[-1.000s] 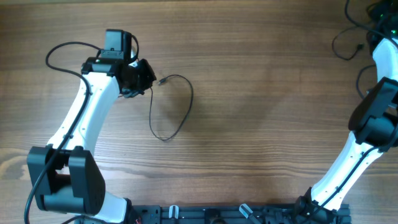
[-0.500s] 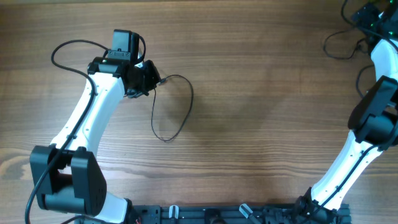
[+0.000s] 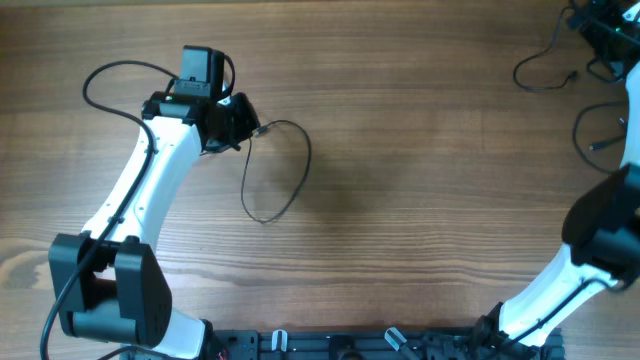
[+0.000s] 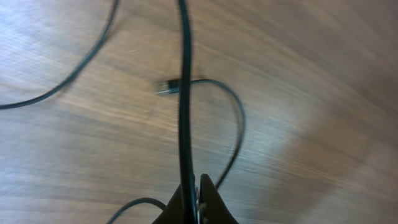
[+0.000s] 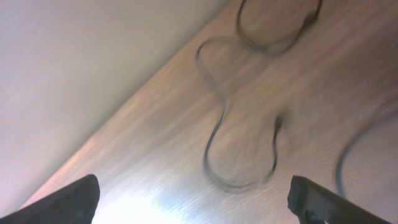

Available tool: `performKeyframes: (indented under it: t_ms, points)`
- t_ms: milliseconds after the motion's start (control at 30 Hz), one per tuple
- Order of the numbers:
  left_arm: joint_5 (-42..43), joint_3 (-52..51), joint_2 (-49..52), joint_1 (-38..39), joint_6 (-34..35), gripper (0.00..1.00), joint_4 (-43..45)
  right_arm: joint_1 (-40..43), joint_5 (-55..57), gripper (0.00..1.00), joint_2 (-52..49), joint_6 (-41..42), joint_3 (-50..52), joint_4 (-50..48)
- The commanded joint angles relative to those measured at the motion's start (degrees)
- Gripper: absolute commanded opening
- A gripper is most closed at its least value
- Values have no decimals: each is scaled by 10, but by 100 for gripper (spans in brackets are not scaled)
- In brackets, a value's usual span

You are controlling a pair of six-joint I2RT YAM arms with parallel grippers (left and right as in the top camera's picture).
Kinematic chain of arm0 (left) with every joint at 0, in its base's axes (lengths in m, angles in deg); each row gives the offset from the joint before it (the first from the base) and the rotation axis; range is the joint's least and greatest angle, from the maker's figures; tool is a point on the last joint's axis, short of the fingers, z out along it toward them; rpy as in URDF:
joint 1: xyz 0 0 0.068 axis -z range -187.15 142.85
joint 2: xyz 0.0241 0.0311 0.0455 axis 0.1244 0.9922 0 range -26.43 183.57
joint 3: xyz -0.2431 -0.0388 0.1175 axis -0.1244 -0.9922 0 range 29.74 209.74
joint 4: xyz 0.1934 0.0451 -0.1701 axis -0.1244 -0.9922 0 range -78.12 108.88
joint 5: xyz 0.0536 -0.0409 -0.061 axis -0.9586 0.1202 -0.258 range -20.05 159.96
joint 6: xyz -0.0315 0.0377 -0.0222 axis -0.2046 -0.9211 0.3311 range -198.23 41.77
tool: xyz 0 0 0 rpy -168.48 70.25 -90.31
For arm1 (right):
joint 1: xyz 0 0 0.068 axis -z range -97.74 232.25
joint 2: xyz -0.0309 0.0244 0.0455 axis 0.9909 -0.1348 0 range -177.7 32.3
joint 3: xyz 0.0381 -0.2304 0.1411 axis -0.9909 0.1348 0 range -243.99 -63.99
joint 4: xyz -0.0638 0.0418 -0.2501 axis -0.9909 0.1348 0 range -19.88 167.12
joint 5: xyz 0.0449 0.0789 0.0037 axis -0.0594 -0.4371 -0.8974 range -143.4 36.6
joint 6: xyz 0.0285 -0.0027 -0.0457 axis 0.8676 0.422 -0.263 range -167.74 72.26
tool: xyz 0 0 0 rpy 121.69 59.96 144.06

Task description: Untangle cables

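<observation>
My left gripper (image 3: 238, 124) is shut on one thin black cable (image 3: 300, 170). That cable curves away to the right and loops back on the wood. In the left wrist view the held cable (image 4: 183, 74) runs straight up from the closed jaws, and its metal plug end (image 4: 165, 88) lies on the table behind it. Two more loose cables (image 3: 540, 72) (image 3: 588, 128) lie at the far right of the table. My right gripper (image 3: 606, 22) hovers open over them with nothing between its fingers. The right wrist view shows several blurred cable stretches (image 5: 214, 140) below my open right gripper (image 5: 193, 202).
The left arm's own thicker black cable (image 3: 100, 80) arcs over the table at the upper left. The table's far edge (image 5: 155, 74) runs close behind the right-hand cables. A dark rail (image 3: 380, 345) lies along the near edge.
My right gripper has opened and moved up and away from the far right corner, and the cable there now lies loose. The left gripper shifted slightly right with its cable, then stayed put.
</observation>
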Motion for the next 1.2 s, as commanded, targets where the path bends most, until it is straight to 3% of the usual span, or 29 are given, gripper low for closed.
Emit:
performKeyframes:
  t_ms: [0, 100, 267, 433, 567, 700, 800, 867, 1100, 1167]
  points:
    - [88, -3, -9, 39, 6, 4, 45, -21, -71, 100, 3, 11, -5, 66]
    - [193, -3, -9, 90, -1, 4, 105, -31, -82, 100, 3, 11, -3, 109]
    - [369, 4, -16, 169, -86, 4, 179, -42, -105, 100, 3, 11, -3, 144]
    - [384, 8, -61, 188, -150, 4, 148, -42, -106, 100, 3, -21, -3, 186]
    - [323, 8, -94, 167, -178, 4, 99, -43, -133, 100, 3, -82, -3, 209]
    - [138, 7, -103, 141, -170, 4, 40, -44, -184, 100, 3, -111, -3, 236]
    - [32, 6, -90, 133, -110, 4, 22, -55, -204, 100, 3, -111, -3, 260]
    - [18, 5, -78, 133, -66, 7, 25, -74, -204, 100, 3, -122, -2, 276]
    - [11, 5, -33, 133, -40, 11, 55, -153, -191, 100, 3, -169, 5, 283]
    - [-13, 5, -19, 133, -9, 19, 55, -179, -172, 100, 3, -169, 14, 280]
